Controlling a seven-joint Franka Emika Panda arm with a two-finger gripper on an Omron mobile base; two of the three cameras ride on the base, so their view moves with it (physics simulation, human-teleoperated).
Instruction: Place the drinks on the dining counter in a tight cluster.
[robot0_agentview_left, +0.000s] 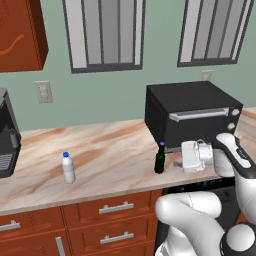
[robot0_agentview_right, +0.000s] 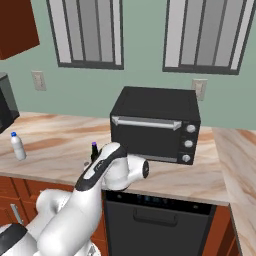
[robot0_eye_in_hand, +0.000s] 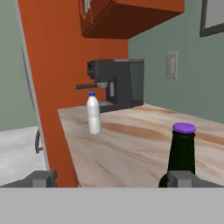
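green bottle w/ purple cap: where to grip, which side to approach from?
Grip the dark green bottle around its body, below the narrow neck and purple cap. It stands upright on the counter, so come in level from the open gripper's side; the toaster oven crowds the back, so stay out front.

dark green bottle (robot0_agentview_left: 159, 163) with purple cap, white bottle (robot0_agentview_left: 68, 169) with blue cap, beige-pink marble counter (robot0_agentview_left: 110, 160) with rust veins, black toaster oven (robot0_agentview_left: 192, 114), red-brown drawers (robot0_agentview_left: 107, 210), sage green wall (robot0_agentview_left: 120, 95), dark grey coffee machine (robot0_eye_in_hand: 116, 83)
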